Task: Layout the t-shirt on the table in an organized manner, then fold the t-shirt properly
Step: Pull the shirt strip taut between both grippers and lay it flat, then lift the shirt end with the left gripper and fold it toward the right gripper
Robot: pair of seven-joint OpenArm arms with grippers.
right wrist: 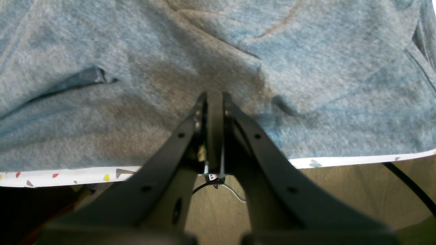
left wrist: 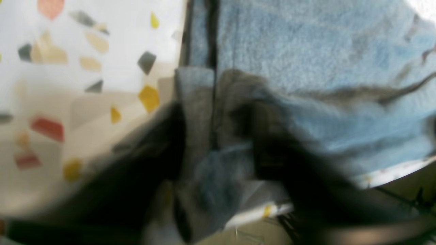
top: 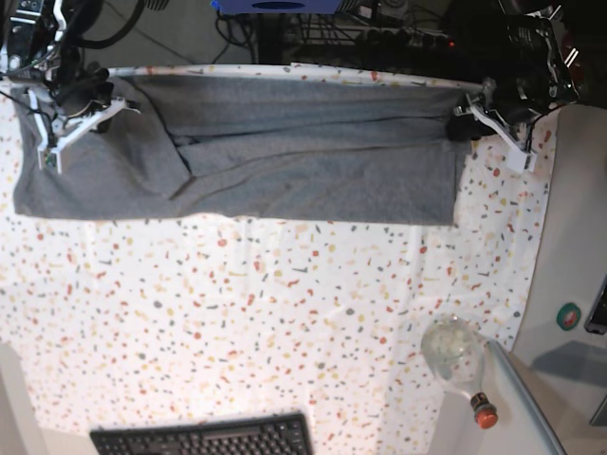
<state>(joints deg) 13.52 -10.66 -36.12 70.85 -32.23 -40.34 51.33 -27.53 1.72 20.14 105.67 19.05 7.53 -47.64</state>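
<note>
t-shirt (top: 285,156) lies stretched along the table's (top: 285,313) far edge, partly folded. Left gripper (left wrist: 214,143) has hem fabric between its jaws, apparently pinching it; blur, so unsure. Right gripper (right wrist: 214,102) is clenched, tips on cloth, likely anchoring its end.

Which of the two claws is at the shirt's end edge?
The left gripper, on the overhead picture's right, sits at the t-shirt's end edge. The right gripper rests further in on the cloth.
</note>
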